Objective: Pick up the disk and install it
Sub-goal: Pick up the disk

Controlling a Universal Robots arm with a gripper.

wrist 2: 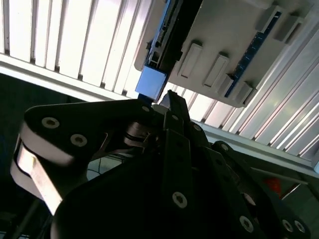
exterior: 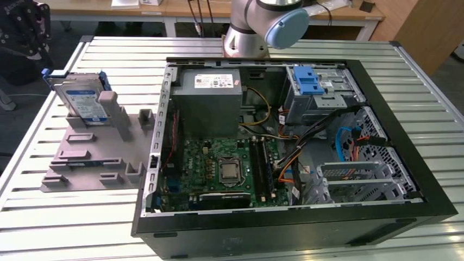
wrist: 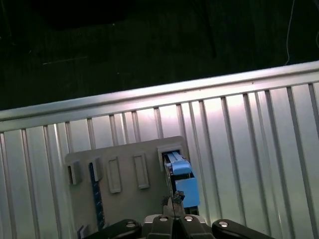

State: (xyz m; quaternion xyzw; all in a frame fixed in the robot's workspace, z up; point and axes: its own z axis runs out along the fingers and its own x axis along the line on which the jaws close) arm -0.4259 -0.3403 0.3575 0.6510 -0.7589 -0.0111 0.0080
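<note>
The disk [exterior: 80, 98] stands on edge in a slot of a grey holder [exterior: 87, 163] on the exterior view's left, its white-and-blue label facing out and a blue carrier frame around it. My gripper [exterior: 22, 32] hangs dark at that view's upper left, apart from the disk. In the first wrist view the gripper [wrist: 172, 203] is shut with nothing in it, just short of the disk's blue carrier end [wrist: 182, 186]. The second wrist view has the gripper [wrist 2: 172, 99] close under the disk's blue corner [wrist 2: 152, 84] and the holder [wrist 2: 234, 40].
An open computer case [exterior: 156, 163] lies flat beside the holder. Inside are a grey power supply box [exterior: 210, 92], a motherboard [exterior: 217, 168] and a drive bay with a blue latch [exterior: 308, 81]. The arm's base [exterior: 250, 27] stands behind the case on the slatted metal table [exterior: 73, 217].
</note>
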